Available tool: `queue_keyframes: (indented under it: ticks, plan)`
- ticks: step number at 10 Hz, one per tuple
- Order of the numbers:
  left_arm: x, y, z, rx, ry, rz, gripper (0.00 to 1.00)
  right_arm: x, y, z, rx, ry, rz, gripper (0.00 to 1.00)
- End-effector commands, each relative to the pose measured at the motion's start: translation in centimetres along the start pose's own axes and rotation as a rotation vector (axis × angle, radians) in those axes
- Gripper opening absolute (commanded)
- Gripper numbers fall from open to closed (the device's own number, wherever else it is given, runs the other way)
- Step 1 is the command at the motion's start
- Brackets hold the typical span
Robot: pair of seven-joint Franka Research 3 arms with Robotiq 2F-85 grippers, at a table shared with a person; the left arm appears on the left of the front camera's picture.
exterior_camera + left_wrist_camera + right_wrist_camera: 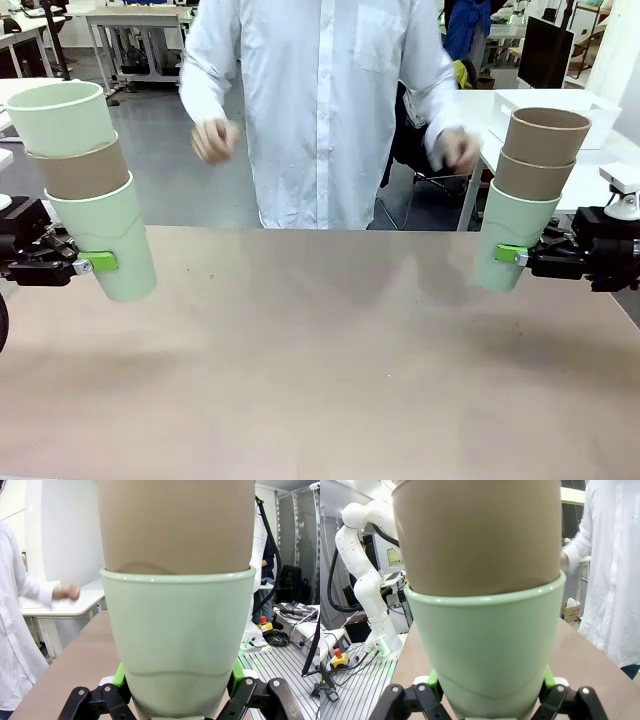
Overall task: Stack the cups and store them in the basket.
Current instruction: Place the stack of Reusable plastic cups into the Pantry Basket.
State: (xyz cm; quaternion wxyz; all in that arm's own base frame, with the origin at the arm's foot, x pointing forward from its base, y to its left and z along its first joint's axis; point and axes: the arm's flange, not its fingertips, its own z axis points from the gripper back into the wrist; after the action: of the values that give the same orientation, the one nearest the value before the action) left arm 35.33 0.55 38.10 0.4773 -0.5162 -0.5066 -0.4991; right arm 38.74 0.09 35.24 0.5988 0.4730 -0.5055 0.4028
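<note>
1. Tabletop (320, 380): the brown surface spans the front view from the near edge to the far edge. Both hands work above it, one at each side.

2. Left hand (108, 264): closed on the lowest cup of the left stack (85, 175). The left wrist view shows a green pad (119, 676) pressed against each side of the mint wall, low on the cup. The stack holds three cups: mint at the bottom, tan in the middle, mint on top. It leans with its mouth towards the robot's left, and its base appears to hang clear of the surface.

3. Right hand (512, 256): closed on the lowest cup of the right stack (535, 170). This stack also holds three cups: mint at the bottom, two tan above. It leans slightly, mouth towards the robot's right. The right wrist view confirms the grip low on the mint wall.

4. The two stacks are well apart, near opposite sides of the tabletop.

5. Person (320, 110): stands at the far edge in a white shirt. Both of the person's hands are raised, motion-blurred, and touch no cup.

6. Progress, as a judgement: stacking is largely done, with six cups nested into two stacks of three. Left to do: possibly nest one stack into the other, then lower the cups into the basket. Storage has not begun, since both stacks sit in the hands.
</note>
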Motion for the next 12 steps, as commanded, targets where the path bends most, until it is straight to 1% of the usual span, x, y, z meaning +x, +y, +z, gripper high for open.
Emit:
queue_keyframes:
  ticks: [1, 12]
  plan:
    - [0.24, -0.06, -0.07, -0.006, -0.005, -0.002, 0.86, 0.39, 0.06, -0.05, 0.0, -0.002, 0.001, 0.86]
    - [0.24, -0.06, -0.07, -0.006, -0.005, -0.002, 0.86, 0.39, 0.06, -0.05, 0.0, -0.002, 0.001, 0.86]
